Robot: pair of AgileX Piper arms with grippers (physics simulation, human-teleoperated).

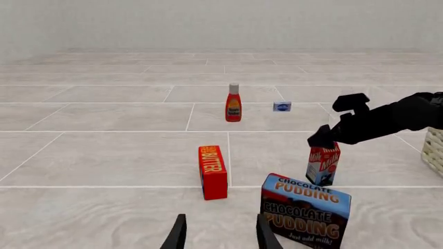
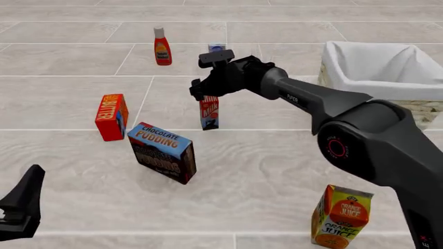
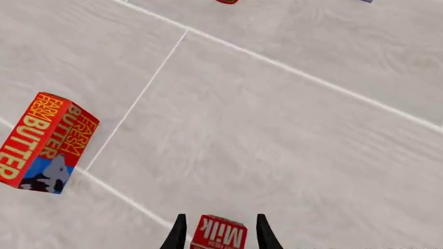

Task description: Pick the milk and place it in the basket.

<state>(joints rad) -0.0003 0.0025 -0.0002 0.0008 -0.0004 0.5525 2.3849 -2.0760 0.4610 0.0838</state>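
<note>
1. Milk [image 2: 209, 112] stands upright on the floor, long axis vertical, directly under the right gripper [image 2: 207, 78], between its parted fingers, which I judge not yet closed on it.
2. Basket [image 2: 408, 106] lies well to the right.
3. Pudding box [image 2: 163, 152] and butter [image 2: 111, 116] stand near, not in the way.
4. Left gripper [image 1: 220, 234] is apart, farther.

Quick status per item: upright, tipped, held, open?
Small red-topped milk carton: upright, between right gripper jaws, not visibly clamped.
Red butter box: on its side.
Blue chocolate pudding box: upright, tilted.
Orange juice carton: upright.
Red sauce bottle: upright.
Wicker basket: nothing visible inside.
Left gripper: open.
</note>
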